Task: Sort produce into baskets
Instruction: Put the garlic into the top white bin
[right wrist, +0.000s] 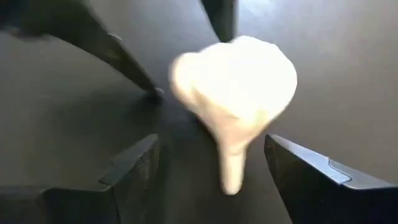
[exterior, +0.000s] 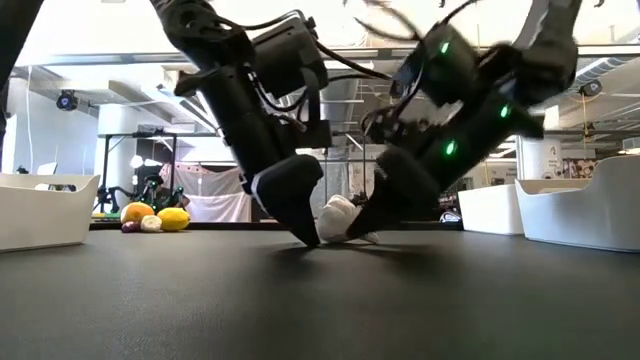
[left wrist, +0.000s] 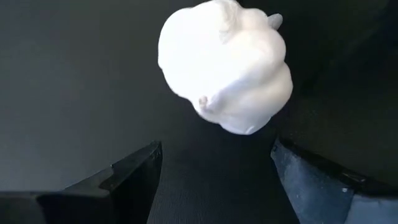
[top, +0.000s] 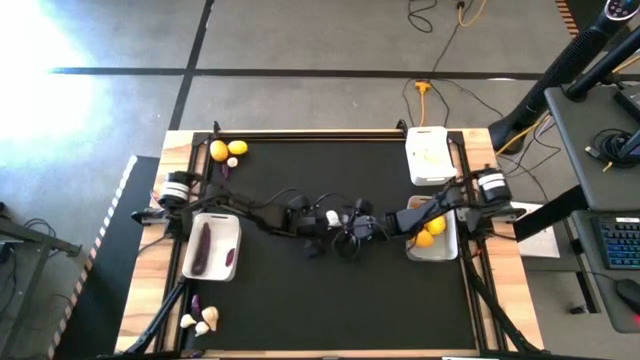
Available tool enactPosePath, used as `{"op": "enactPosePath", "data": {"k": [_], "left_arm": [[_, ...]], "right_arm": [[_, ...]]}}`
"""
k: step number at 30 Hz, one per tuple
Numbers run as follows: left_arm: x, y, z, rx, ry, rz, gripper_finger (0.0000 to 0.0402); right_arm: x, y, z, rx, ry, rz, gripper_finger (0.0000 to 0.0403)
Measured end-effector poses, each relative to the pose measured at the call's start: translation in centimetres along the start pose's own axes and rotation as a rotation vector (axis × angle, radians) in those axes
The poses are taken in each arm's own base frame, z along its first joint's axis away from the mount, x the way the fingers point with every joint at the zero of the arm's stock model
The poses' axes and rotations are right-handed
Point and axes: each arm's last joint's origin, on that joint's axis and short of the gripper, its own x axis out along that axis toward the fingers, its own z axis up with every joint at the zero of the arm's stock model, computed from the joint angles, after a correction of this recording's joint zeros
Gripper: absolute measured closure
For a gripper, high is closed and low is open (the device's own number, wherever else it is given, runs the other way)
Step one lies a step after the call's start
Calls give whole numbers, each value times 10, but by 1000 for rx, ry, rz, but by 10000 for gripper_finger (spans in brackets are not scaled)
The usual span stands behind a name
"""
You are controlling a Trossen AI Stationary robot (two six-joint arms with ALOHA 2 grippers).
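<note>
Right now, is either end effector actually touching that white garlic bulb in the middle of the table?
Cannot tell. Both wrist views show the garlic bulb ahead of open fingers, apart from them there, but the low view hides the bulb's sides behind the left end effector and right end effector.

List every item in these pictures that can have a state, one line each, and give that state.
Left gripper: open, at the garlic bulb.
Right gripper: open, at the same bulb.
Garlic bulb: on the mat mid-table, between both grippers.
Left basket: holds purple pieces.
Near right basket: holds lemons.
Far right basket: holds something pale.
Far-left orange and lemon: loose, unsorted.
Near-left garlic: loose, unsorted.
</note>
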Motion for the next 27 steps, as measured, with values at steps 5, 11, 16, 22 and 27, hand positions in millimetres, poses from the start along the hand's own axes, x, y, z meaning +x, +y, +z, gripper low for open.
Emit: {"op": "enactPosePath", "data": {"k": [5,11,16,22,27], "left_arm": [[0,-9,-9,6,-40,21,111],[-1,-22,-22,31,-186,185,111],[-2,-19,-33,70,-194,314,111],[-2,-15,-38,63,-215,428,111],[-2,-14,-36,15,-261,469,111]], "right_arm": [[27,-8,-7,63,8,-33,119],[39,-3,-10,47,11,-39,183],[29,-4,1,47,6,-42,252],[-11,-11,28,30,43,-47,282],[-73,-38,55,81,90,-181,270]]}}
